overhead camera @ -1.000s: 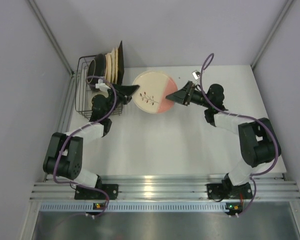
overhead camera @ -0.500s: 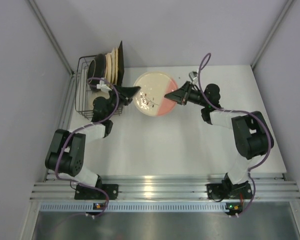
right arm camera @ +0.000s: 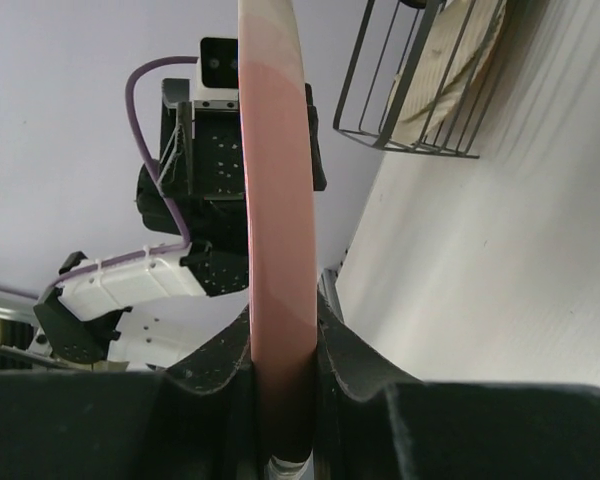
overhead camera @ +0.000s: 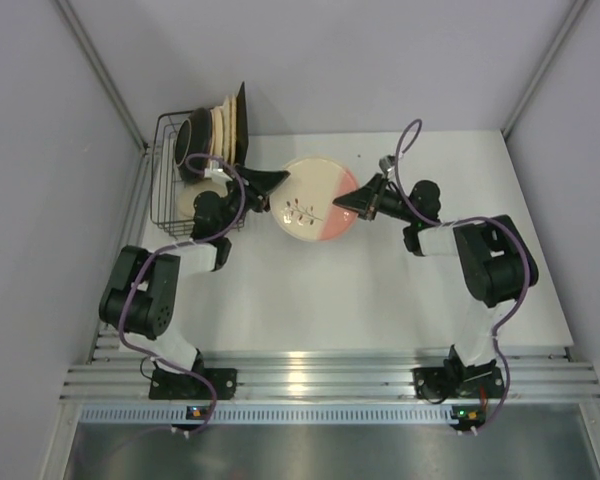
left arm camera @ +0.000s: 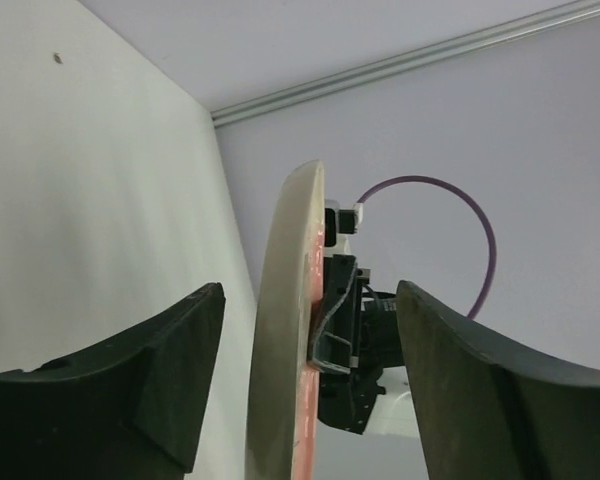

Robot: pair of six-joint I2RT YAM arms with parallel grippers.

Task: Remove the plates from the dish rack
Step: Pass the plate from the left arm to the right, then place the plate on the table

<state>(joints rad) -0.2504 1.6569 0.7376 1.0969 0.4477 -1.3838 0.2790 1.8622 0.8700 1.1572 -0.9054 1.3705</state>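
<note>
Showing a white table (overhead camera: 380, 290) from above, the scene is being shared by two black and white robot arms reaching toward each other. A round cream plate (overhead camera: 310, 195), glazed pink on one side and marked with a dark sprig, is being held between them near the far middle of the table, just to the right of the dish rack. Its patterned face is being turned up toward the overhead camera. It is being held clear of the table.

The plate's pink right rim is being pinched by the right gripper (overhead camera: 348, 203). In the right wrist view the plate (right arm camera: 275, 200) is being seen edge-on, with the gripper (right arm camera: 280, 335) clamped tight against both of its faces.

The left gripper (overhead camera: 277, 180) is being kept at the plate's left rim with its jaws spread wide. In the left wrist view the plate's edge (left arm camera: 280, 330) is being framed by that gripper (left arm camera: 310, 295), with clear gaps on both sides, so nothing is being gripped there.

The rectangular dark wire dish rack (overhead camera: 170, 190) is being shown at the table's far left corner. Other plates (overhead camera: 220, 125) are being kept upright in its far end: a dark round one, several tan ones and a dark square one.
</note>
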